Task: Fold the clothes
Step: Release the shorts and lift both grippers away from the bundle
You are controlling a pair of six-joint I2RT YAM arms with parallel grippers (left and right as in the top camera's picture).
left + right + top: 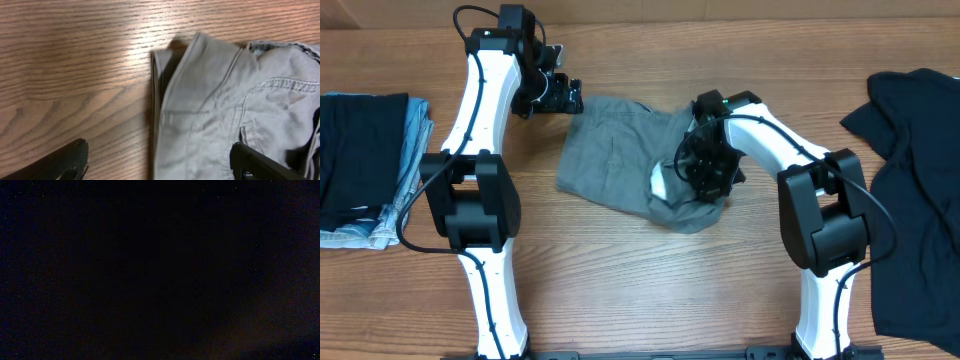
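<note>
A grey pair of shorts (620, 155) lies crumpled in the middle of the table. Its waistband corner and seam show in the left wrist view (215, 115). My left gripper (565, 95) is open at the garment's far left corner, and its fingers (160, 167) straddle the cloth's edge without closing on it. My right gripper (705, 175) is pressed down into the bunched right side of the shorts, next to a white patch of lining (660, 183). The right wrist view is fully dark, so its jaws are hidden.
A stack of folded dark and light-blue clothes (360, 160) lies at the left edge. A dark unfolded garment (910, 170) is spread at the right edge. The wooden tabletop (650, 290) shows in front of the shorts.
</note>
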